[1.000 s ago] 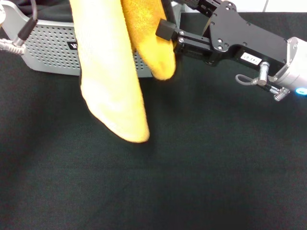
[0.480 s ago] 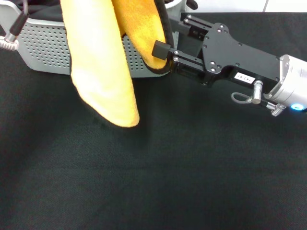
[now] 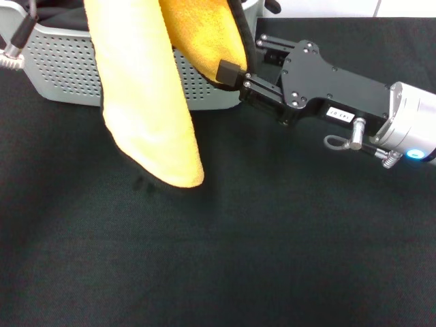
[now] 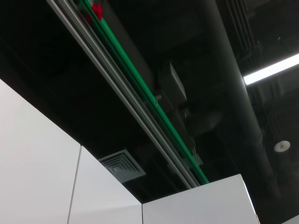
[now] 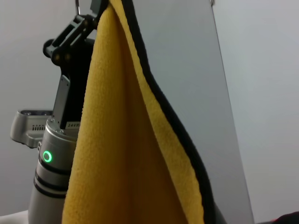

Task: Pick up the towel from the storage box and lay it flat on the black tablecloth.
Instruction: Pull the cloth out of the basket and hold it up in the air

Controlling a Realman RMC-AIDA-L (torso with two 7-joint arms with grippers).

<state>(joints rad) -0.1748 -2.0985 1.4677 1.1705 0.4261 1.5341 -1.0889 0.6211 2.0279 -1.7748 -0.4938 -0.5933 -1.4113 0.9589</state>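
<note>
The yellow-orange towel hangs in two folds in front of the grey storage box, its lowest tip just over the black tablecloth. My right gripper reaches in from the right with its jaws apart at the black-edged right fold. One finger lies against the front of the fold and the other is hidden behind it. The right wrist view shows the towel close up, hanging from my left gripper, which holds its top edge high above the box.
The storage box stands at the table's far left edge. A cable of the left arm hangs over its left corner. The black tablecloth stretches out in front of and to the right of the box.
My right gripper has moved down and a little left along the towel's right fold. The towel has shifted slightly left and its lower tip hangs at about the same height.
</note>
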